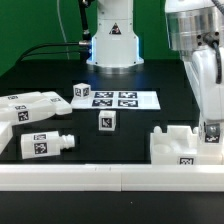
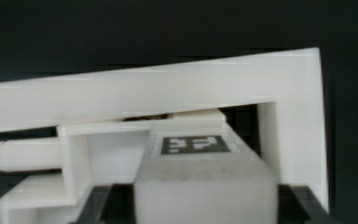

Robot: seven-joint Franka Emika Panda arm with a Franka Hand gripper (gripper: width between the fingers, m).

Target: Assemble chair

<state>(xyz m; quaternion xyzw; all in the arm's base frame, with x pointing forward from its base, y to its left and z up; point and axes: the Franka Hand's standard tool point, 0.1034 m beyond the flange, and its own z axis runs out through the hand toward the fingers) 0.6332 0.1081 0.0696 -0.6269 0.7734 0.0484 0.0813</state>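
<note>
**Status: early stage.**

1. My pincer (image 1: 211, 137) is down at the exterior view's right, clenched on a tagged white chair block (image 2: 190, 150). In the wrist view this block fills the gap between my fingers.
2. The block stands against the notched chair slab (image 1: 176, 147). The slab lies on the counter (image 1: 50, 70), touching the border rail (image 1: 100, 178). I cannot tell whether the block is fully seated in the slab.

**Parts not yet joined:**

- The pegged leg (image 1: 45, 143) lies on its side near the rail.
- The larger tagged piece lies at the exterior view's left.
- The small cube (image 1: 82, 91) sits just beside the marker board (image 1: 125, 100).
- The second cube (image 1: 107, 121) stands between the marker board and the rail.

All of these lie well apart from the slab.

**Judgement:** At most one joint is in hand and no chair shape has formed. Most of the assembly is left, since each loose part must be fetched to the slab and fitted in turn.
</note>
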